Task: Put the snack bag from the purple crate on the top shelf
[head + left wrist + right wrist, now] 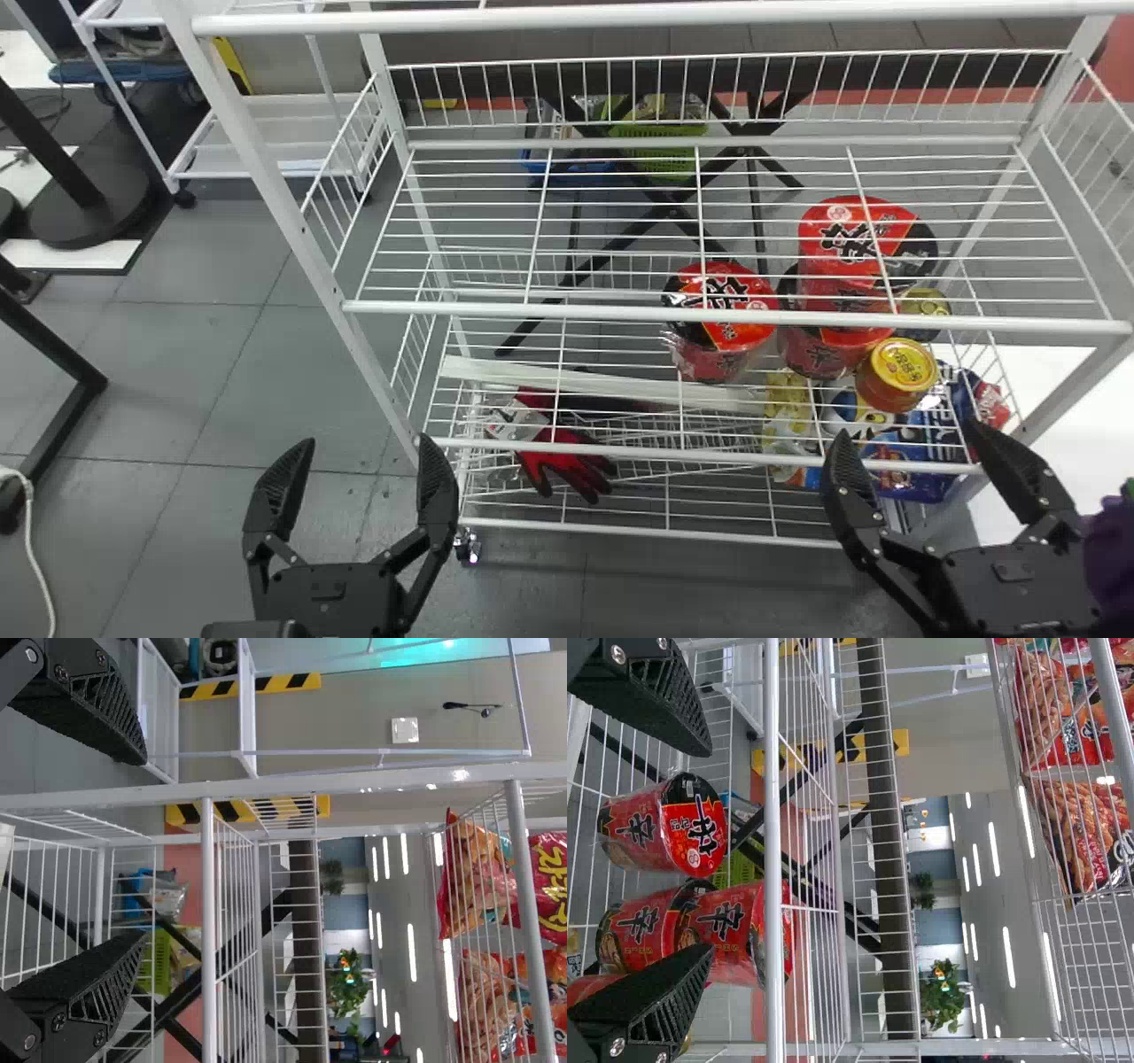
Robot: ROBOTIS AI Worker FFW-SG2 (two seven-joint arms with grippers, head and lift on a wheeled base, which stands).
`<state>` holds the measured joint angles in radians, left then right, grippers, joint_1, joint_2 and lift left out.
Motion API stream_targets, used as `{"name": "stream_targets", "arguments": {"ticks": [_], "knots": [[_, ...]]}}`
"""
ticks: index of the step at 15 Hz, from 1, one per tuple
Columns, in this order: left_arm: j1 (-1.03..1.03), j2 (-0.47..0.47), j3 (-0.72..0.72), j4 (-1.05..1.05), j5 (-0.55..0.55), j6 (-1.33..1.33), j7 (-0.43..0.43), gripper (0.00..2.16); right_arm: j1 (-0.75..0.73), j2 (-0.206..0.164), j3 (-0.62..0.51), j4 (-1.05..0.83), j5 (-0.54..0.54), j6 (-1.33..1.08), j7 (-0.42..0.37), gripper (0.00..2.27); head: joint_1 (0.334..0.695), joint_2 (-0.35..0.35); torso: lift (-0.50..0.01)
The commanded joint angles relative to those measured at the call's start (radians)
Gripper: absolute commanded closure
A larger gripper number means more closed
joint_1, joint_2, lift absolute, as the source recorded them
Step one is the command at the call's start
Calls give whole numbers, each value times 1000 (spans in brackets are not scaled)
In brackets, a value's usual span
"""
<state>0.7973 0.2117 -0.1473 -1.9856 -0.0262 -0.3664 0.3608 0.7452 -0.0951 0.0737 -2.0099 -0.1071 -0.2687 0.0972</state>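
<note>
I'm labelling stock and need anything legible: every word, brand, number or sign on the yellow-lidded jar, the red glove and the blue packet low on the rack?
None can be quoted with certainty.
Yellow lid: red marks, too small to read.
Red glove: marks on its pale part, too blurred to read.
Blue packet: printed, too small to read.

The wire rack (620, 314) is white, and the instant noodle cups (855, 239) are red and black. Red and black also mark the glove (558, 452); the jar's lid (904, 364) is yellow, the hazard strip (288, 682) striped yellow and black.
</note>
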Motion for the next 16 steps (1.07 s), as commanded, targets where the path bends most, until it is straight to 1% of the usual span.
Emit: {"name": "stream_targets", "arguments": {"ticks": [1,14,16], "knots": [[-7,0,0,5,3,4,0,130,-6,0,3,8,3,-14,2,12,695,91,-401],[-36,0,3,33,20,16,-10,130,-27,2,9,43,3,-36,7,22,695,102,-453],[-38,0,3,34,22,16,-11,130,-30,2,8,46,1,-39,9,46,695,102,-449]]}}
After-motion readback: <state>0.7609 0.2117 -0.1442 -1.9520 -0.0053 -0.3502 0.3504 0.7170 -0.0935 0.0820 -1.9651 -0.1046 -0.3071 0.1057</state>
